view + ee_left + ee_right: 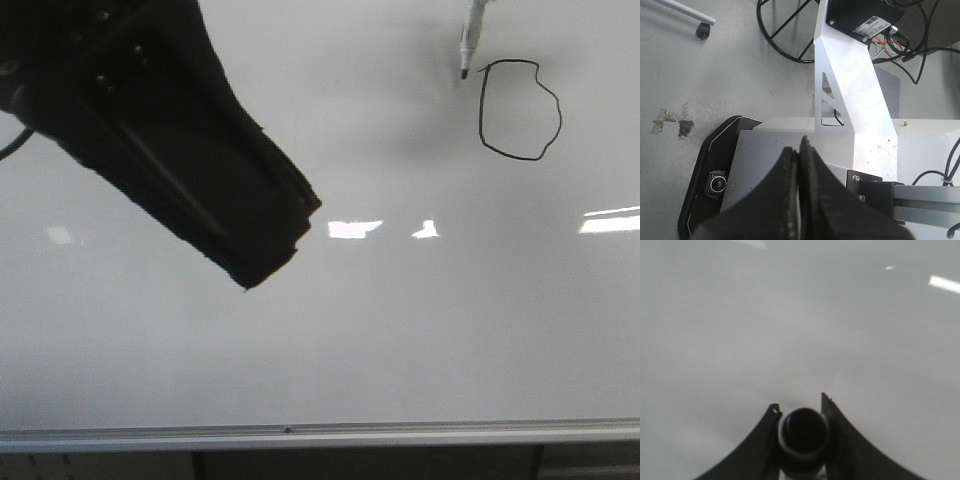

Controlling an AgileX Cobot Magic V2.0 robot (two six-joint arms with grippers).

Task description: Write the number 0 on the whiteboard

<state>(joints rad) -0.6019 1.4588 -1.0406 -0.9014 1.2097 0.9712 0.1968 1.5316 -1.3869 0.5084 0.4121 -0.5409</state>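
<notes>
My right pincer (801, 412) is clamped on a marker (471, 37), its two fingers pressed against the barrel on either side. The marker's black tip sits just beside the upper left of the number 0 (518, 110), a closed, lopsided black loop on the whiteboard (400, 330). My left pincer (799, 155) is well apart from the loop, its fingers pressed together on nothing, dark in the front view.
</notes>
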